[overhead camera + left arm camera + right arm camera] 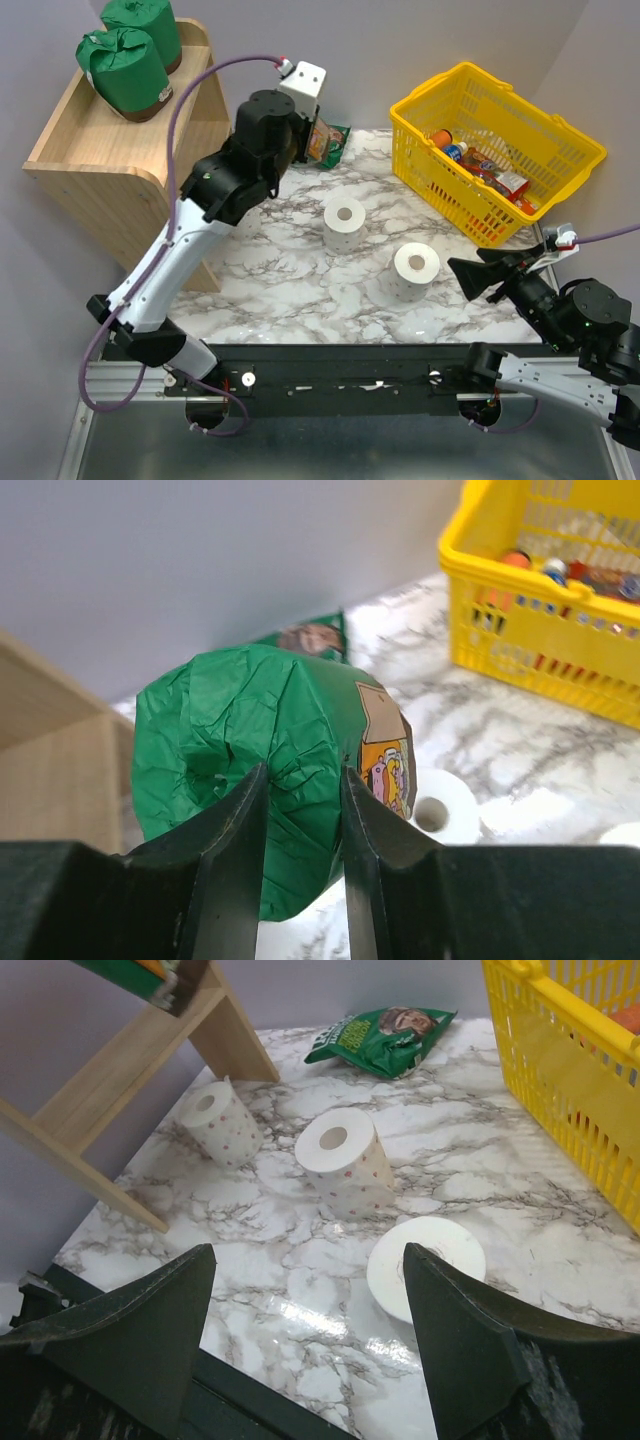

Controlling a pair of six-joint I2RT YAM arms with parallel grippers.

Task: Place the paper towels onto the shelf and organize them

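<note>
My left gripper (pixel 300 780) is shut on a green-wrapped paper towel roll (pixel 270 770) with an orange label and holds it above the marble table at the back, right of the wooden shelf (pixel 110 150). Two more green rolls (pixel 125 70) (pixel 145 25) stand on the shelf's top tray. Three bare white rolls sit on the table (pixel 220 1120) (pixel 345 1160) (pixel 425 1265); two of them show in the top view (pixel 345 225) (pixel 415 270). My right gripper (pixel 310 1290) is open and empty, raised at the table's front right, near the closest white roll.
A yellow plastic basket (pixel 500 150) with bottles and packets stands at the back right. A flat green snack bag (pixel 385 1030) lies at the back of the table. The shelf's legs (pixel 120 1070) stand on the left side.
</note>
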